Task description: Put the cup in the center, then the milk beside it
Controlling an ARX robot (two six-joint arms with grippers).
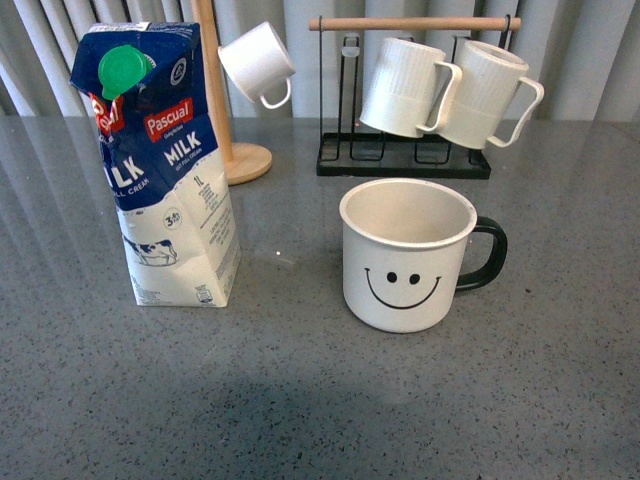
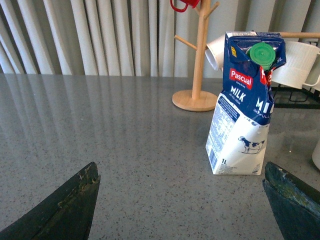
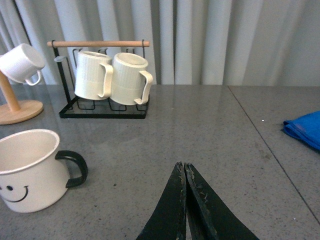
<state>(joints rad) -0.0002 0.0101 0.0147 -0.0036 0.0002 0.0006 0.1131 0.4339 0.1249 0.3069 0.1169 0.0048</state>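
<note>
Here we see the grey speckled surface carrying everything. The milk carton, blue and white with a green cap, stands upright on the left of the front view. It is in front of the wooden mug tree and apart from the mug, with bare surface between them. The black wire rack with a wooden top bar sits at the back. Just in front of the rack, a little right of the middle, stands the smiley mug, upright and empty, its black handle pointing right. Two ribbed white mugs hang side by side on the rack. A small white cup hangs on a peg of the mug tree. A blue cloth lies off to the right.

The left end effector is spread wide and holds nothing, with the carton ahead of it. The right end effector has its fingers pressed together, gripping nothing.
</note>
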